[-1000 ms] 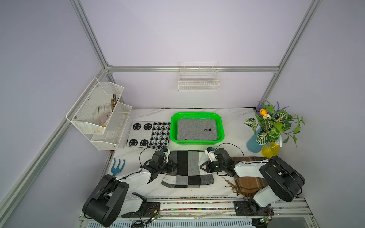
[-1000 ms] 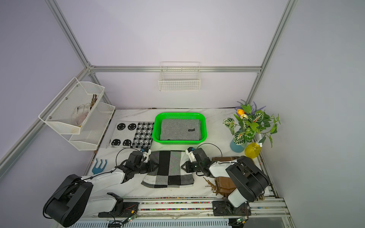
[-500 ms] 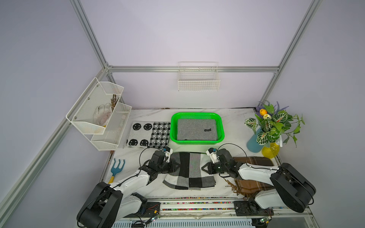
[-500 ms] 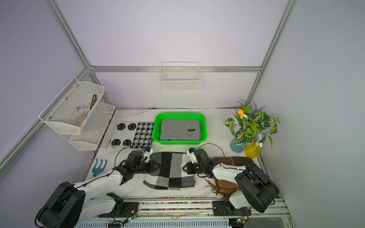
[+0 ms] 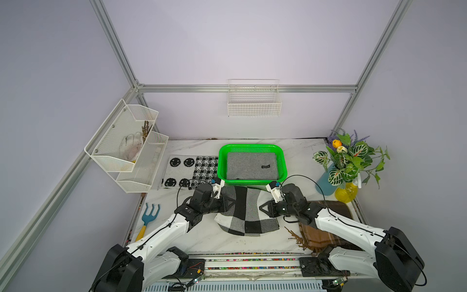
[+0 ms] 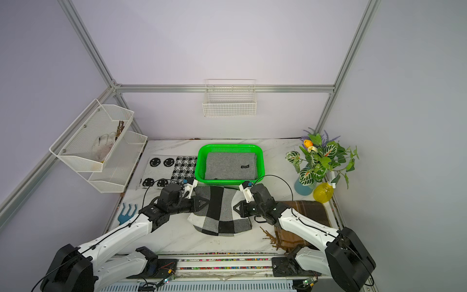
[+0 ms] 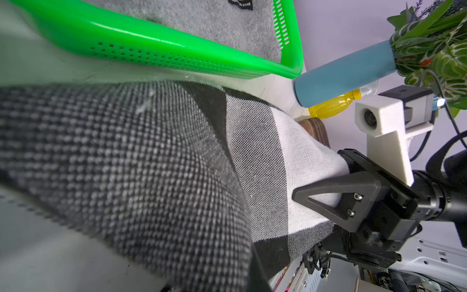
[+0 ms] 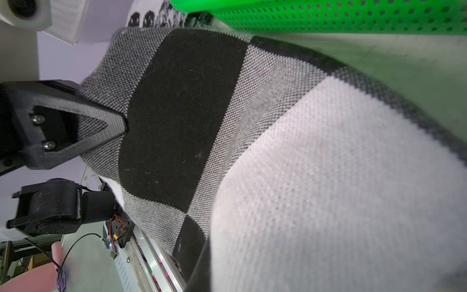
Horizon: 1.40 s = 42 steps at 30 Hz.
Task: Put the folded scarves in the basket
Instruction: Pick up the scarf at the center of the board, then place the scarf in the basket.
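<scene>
A black, grey and white checked scarf [image 5: 246, 212] [image 6: 219, 212] is held up off the table between my two grippers, just in front of the bright green basket [image 5: 250, 146] [image 6: 230, 146]. My left gripper [image 5: 228, 203] [image 6: 204, 202] is shut on its left edge. On the right edge my right gripper [image 5: 264, 208] [image 6: 237, 208] is shut too. The scarf bulges upward and its near end hangs clear of the table. It takes up much of both wrist views [image 7: 151, 164] [image 8: 303, 177] and nearly hides each gripper's own jaws. A folded grey cloth [image 5: 250, 165] lies in the basket [image 7: 151, 38] [image 8: 328, 15].
A black-and-white patterned cloth [image 5: 189, 169] lies left of the basket. A brown plaid scarf [image 5: 326, 227] is under the right arm. A blue hand rake [image 5: 149, 217] lies at the left edge. A blue vase with a plant [image 5: 326, 182] and a yellow bottle [image 5: 346, 192] stand at the right. A white mesh rack [image 5: 126, 149] hangs on the left wall.
Both arms have stretched forward and risen. The scarf, flat on the table a second ago, is pinched in at its sides and bulges up between the grippers.
</scene>
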Tool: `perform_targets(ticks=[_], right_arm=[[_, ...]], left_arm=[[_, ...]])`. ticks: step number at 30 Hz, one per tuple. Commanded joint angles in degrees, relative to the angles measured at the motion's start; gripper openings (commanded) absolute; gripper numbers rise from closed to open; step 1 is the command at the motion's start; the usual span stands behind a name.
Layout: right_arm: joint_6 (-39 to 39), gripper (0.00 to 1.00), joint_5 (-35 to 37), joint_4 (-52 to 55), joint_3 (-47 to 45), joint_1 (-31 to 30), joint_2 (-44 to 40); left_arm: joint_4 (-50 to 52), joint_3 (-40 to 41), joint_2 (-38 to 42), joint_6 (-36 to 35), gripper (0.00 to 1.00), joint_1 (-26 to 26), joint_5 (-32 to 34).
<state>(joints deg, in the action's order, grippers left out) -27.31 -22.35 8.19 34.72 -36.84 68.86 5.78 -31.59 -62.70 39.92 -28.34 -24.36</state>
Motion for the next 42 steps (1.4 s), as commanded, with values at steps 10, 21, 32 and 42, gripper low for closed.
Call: perform_targets(ticks=[10,21,32,42], right_arm=[[1.9,0.00,2.8,7.5,7.4,-0.1,-9.7],[6.8,0.00,9.6,17.6,32.2,1.1,-1.2],[10.9,0.00,9.0,19.4,49.4,12.4,21.0],[12.5,0.00,2.4,22.4,63.3,19.3,39.7]], left_arm=[[4.4,-7.3,8.3,-0.1,0.00,-0.9,2.6],[7.3,-27.2,-1.6,-3.5,0.00,-0.9,6.9],[6.2,-48.1,-29.1,-6.9,0.00,5.3,4.5],[2.3,-58.8,-48.2,-4.8,0.00,9.4,-1.3]])
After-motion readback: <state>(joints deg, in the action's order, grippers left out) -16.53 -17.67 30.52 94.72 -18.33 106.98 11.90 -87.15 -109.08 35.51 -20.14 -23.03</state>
